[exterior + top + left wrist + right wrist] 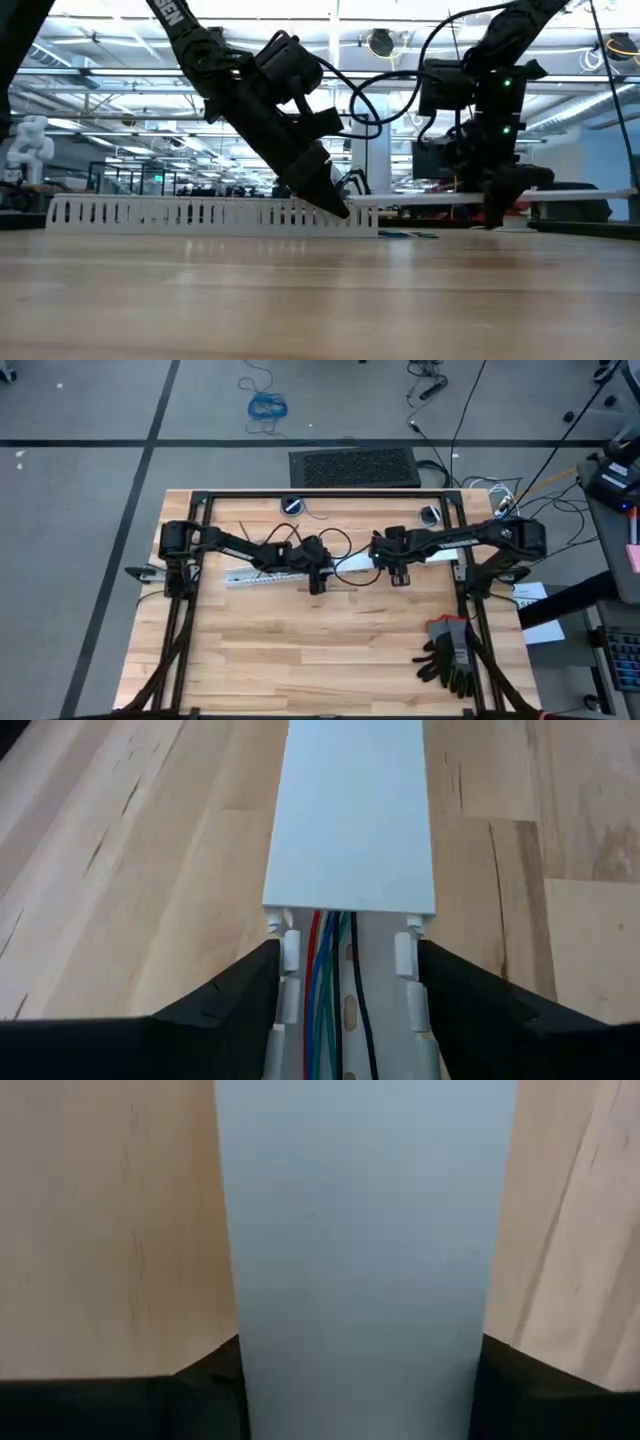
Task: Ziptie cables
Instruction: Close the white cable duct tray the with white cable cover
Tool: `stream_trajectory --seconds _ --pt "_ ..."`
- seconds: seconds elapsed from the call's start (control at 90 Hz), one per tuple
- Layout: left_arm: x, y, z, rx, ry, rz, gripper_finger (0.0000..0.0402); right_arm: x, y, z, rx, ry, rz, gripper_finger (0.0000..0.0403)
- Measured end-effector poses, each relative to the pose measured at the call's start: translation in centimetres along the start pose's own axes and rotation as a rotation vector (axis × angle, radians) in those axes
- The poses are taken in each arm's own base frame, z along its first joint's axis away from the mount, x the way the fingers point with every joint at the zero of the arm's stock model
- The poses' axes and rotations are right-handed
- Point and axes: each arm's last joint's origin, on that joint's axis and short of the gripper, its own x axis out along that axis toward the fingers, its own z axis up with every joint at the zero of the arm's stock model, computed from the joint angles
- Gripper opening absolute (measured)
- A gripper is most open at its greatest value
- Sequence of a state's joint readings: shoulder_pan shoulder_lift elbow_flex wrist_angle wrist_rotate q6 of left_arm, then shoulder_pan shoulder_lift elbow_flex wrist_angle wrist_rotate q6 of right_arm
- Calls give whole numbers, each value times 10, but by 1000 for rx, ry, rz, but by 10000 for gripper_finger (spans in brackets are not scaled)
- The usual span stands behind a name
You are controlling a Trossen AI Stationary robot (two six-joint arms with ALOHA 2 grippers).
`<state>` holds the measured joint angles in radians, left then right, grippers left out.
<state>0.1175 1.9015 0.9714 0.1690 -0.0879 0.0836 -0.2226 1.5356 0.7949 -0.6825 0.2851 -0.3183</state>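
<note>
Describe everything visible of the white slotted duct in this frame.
The white slotted duct looks plastic and lies flat across the table's middle. Its comb-like slotted walls stand upright. Red, blue, green and black wires run along its channel under a smooth white cover. The left tool straddles it; the right tool straddles the cover.

Even, diffuse overhead light; the wooden table (300,650) shows only soft, short shadows under the arms. In the low view, bright ceiling strip lights (120,95) backlight the arms into near-silhouettes and the foreground tabletop is blurred. The white cover (365,1250) appears soft and featureless.
</note>
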Motion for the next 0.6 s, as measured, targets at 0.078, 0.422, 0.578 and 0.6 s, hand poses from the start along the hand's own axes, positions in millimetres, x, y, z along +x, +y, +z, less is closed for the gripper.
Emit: stream_trajectory --seconds 0.078,0.422,0.578,0.6 --pt "0 -1 1 2 -5 -1 223 1 0 1 -2 -1 2 202" --pt "0 -2 1 2 -12 -19 234 9 2 3 -15 14 8 202" --pt "0 -2 0 0 -8 -31 277 12 2 5 -27 28 10 202" --pt "0 -2 -2 1 5 -34 283 12 3 4 -28 30 10 202"
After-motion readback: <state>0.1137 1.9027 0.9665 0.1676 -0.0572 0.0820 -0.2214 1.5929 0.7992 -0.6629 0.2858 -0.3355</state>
